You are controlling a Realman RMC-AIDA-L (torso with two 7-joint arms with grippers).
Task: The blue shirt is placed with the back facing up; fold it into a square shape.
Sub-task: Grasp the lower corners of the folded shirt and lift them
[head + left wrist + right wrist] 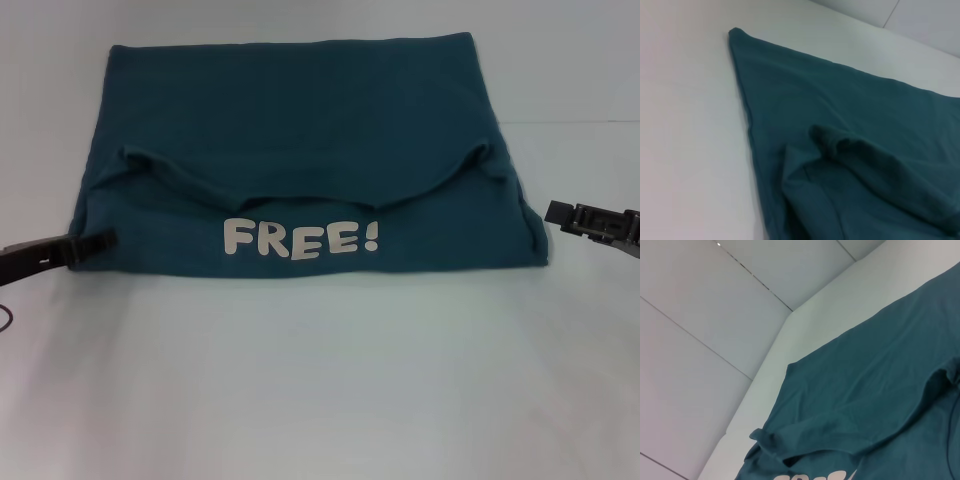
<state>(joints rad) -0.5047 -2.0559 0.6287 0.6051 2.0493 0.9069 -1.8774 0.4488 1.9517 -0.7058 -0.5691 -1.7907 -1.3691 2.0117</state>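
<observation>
The blue shirt [300, 130] lies on the white table [320, 380], folded into a wide, roughly rectangular shape. A far layer is folded toward me and ends in a curved edge across the middle. Below that edge, white letters reading "FREE!" [300, 238] face up. My left gripper [100, 241] lies low at the shirt's near-left corner, its tip over the cloth edge. My right gripper [556, 212] hovers just off the shirt's right edge, apart from it. The left wrist view shows the shirt [850, 135] with a raised fold. The right wrist view shows the shirt [875, 390] and its bunched folded edge.
A broad stretch of bare white tabletop runs between the shirt and me. A thin dark cable [6, 318] loops at the far left edge. Pale wall panels [715, 315] rise beyond the table in the right wrist view.
</observation>
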